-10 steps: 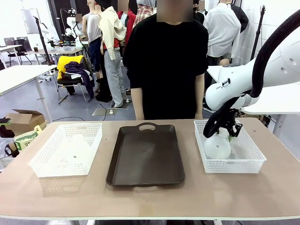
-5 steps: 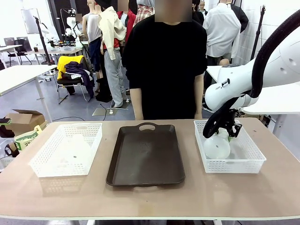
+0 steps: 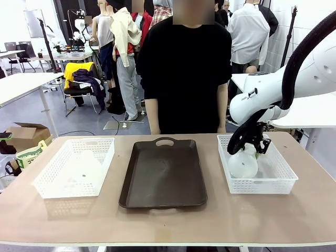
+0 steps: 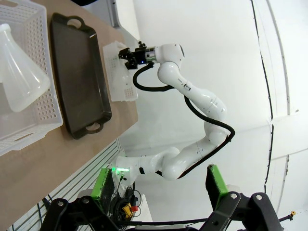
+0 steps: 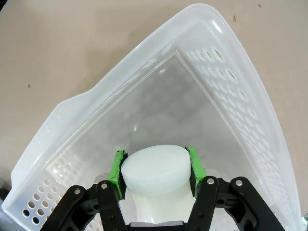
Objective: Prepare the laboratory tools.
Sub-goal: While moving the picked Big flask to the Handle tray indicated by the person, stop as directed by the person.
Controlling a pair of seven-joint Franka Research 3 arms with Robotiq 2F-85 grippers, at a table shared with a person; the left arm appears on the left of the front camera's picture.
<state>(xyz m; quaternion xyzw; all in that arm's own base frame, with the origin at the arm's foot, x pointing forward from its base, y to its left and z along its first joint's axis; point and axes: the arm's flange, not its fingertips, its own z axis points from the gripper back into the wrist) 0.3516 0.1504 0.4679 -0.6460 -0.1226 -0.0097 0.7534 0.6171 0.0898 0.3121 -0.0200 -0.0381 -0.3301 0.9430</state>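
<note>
Nothing is visibly shifting since a second ago: right gripper (image 5: 155,166) is pinching the neck of the flask (image 3: 242,164), tilted within the right basket (image 3: 262,187); lifting is best going vertically, clearing the rim before traversing.

No print, label, brand or number is legible on anything in view.

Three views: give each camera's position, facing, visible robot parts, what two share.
Front view: robot's side, facing the person across the table; right gripper shut on translucent frosted-white conical flask.
Left wrist view: raised beside the table, facing dark brown rectangular tray; open left gripper.
Right wrist view: above the flask's mouth, looking down; right gripper's fingers.
Shared: front, right wrist: that flask.
</note>
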